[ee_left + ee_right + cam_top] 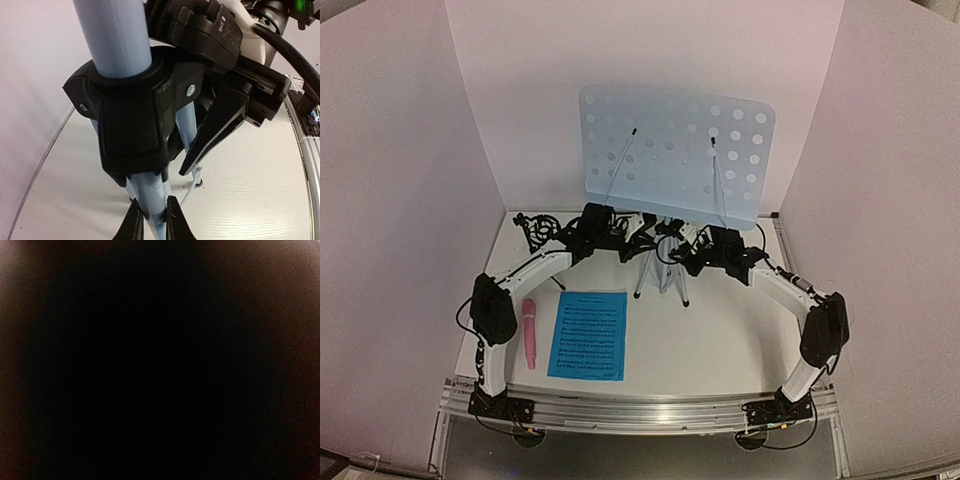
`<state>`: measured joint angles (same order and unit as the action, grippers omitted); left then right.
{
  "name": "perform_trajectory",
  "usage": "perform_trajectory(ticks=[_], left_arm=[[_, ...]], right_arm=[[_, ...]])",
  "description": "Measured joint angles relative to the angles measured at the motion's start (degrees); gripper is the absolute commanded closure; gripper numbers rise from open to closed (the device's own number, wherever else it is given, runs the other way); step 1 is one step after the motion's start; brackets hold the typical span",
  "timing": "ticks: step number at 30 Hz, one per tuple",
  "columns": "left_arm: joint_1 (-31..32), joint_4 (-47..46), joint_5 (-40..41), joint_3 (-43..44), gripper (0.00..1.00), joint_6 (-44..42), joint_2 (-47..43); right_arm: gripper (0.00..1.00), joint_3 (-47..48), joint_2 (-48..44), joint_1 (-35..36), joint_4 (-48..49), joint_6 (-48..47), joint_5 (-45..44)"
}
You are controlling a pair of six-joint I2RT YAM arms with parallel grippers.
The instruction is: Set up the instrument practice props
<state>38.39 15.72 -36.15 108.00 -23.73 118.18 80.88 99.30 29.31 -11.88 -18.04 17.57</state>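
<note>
Nothing legible anywhere. The bright-blue paper sheet with black staves point(587, 335), at seven o'clock in the overhead view, bears print too small to read.

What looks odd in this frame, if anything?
The right wrist view is almost wholly black, as if blocked. The stand has its desk slanted in the top view, right side lower. Nothing looks spilled or broken.

Left tool point(154, 220) clamped; right tool point(690, 256) close beside it, state unclear.
</note>
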Motion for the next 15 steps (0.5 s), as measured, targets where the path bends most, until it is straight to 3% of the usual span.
perform_trajectory(ticks=[10, 15], left_arm=[[0.6, 5.8, -1.3, 13.2, 1.0, -5.0, 6.5], [0.3, 9.6, -1.3, 15.0, 1.0, -5.4, 6.8]], right_arm=[[1.0, 7.4, 1.5, -5.1, -9.6, -8.5, 5.8], [1.0, 11.1, 4.4, -5.8, -13.1, -9.9, 9.2]])
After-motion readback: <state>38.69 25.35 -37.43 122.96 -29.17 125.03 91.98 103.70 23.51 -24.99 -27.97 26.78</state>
